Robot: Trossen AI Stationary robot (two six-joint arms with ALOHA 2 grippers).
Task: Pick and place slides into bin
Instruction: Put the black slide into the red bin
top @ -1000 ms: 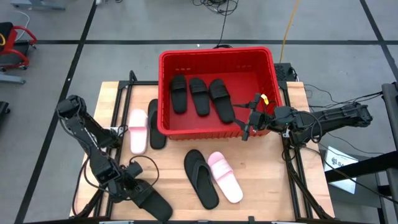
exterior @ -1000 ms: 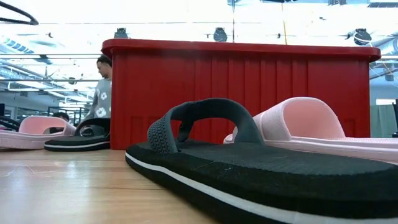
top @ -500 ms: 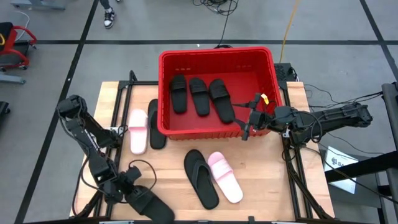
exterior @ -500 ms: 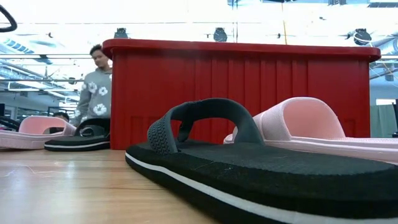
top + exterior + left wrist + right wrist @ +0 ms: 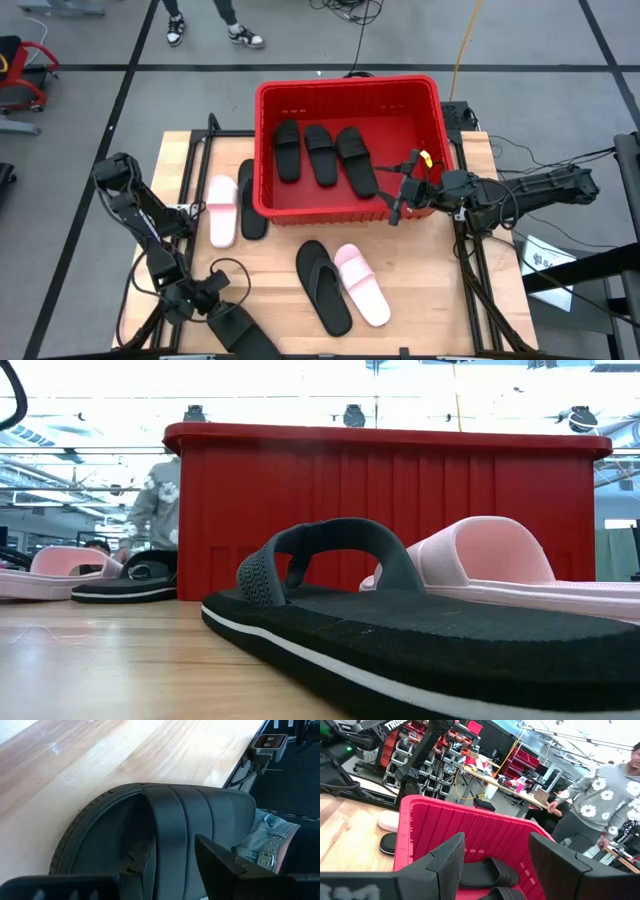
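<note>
Left gripper (image 5: 205, 305) clamped on black slide (image 5: 165, 835) at table (image 5: 440, 290) corner; right gripper (image 5: 398, 200) open over bin (image 5: 345, 88)

floor (image 5: 80, 110): grey, black lines | ceiling (image 5: 300, 390): bright | shelving (image 5: 395, 760) | desk (image 5: 510, 787)

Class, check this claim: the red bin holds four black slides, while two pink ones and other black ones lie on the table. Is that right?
Not quite. The high view shows three black slides in the red bin, not four. The rest stands: two pink slides and other black ones lie on the table.
</note>
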